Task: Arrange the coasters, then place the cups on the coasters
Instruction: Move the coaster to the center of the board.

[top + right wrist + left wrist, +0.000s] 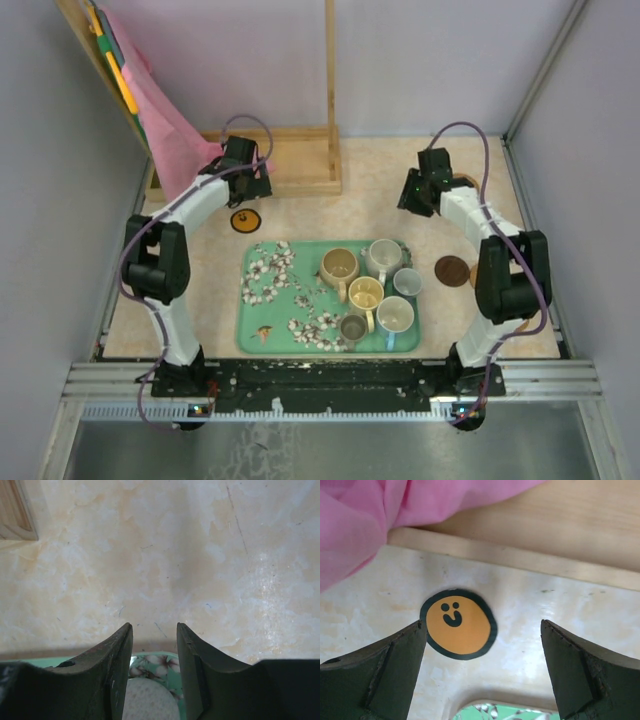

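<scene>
Beige tabletop, wrist view resolves smiley coaster, left claw spread, right claw parted

No lettering or numerals legible. Sole sign: a black smiley face on the orange coaster, just ahead of my left gripper, nearer its left finger.

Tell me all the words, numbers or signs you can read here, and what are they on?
Smiley face (two dots and a curved mouth, no letters): drawn in black on the orange coaster, which lies flat on the table.
Words, numbers, brands: none to be read in any view.
</scene>
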You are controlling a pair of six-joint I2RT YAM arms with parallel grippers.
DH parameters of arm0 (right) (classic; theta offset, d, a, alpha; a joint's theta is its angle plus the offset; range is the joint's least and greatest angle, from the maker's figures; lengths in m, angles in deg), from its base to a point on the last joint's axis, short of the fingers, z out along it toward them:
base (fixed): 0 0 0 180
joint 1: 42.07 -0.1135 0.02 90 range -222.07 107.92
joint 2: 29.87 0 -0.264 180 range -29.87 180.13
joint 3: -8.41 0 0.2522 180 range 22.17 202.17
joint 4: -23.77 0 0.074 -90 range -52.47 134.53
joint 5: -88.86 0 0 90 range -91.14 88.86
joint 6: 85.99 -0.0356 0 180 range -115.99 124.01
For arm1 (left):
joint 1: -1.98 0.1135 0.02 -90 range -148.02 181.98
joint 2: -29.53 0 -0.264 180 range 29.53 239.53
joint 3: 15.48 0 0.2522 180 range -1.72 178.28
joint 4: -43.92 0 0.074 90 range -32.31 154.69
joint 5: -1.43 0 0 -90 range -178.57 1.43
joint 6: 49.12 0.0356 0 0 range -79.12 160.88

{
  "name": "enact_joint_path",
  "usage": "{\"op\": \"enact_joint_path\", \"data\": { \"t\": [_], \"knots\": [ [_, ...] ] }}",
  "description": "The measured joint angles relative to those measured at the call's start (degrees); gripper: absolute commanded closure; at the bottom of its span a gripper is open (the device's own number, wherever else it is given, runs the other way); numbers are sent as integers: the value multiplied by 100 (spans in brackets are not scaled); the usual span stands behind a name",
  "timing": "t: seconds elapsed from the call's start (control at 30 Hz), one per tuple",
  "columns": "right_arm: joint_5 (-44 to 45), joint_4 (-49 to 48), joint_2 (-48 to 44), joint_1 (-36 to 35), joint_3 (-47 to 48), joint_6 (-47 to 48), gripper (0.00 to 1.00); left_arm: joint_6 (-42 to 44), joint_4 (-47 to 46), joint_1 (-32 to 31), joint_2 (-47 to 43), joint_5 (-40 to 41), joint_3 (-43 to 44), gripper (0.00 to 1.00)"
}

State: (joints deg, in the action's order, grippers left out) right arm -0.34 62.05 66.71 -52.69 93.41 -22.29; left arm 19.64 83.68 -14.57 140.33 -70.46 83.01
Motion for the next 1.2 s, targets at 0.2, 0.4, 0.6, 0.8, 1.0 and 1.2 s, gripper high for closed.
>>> {"op": "enact_joint_path", "data": {
  "t": [0.2,0.4,0.6,0.8,1.0,1.2],
  "knots": [
    [278,85,490,273,398,-155,59,26,26,-162,-490,-264,109,0],
    [828,319,1357,704,1633,-299,59,57,68,-549,-791,-459,107,0],
    [1231,621,2253,1051,2933,-334,59,55,120,-745,-940,-634,61,0],
    [1362,916,3073,1349,3600,-332,60,63,153,-745,-1088,-721,-39,0],
    [1423,1246,3598,1580,3921,-282,60,74,192,-748,-1207,-730,-164,0],
    [1467,1381,3866,1696,4448,-153,60,74,245,-748,-1285,-754,-254,0]
  ]
}}
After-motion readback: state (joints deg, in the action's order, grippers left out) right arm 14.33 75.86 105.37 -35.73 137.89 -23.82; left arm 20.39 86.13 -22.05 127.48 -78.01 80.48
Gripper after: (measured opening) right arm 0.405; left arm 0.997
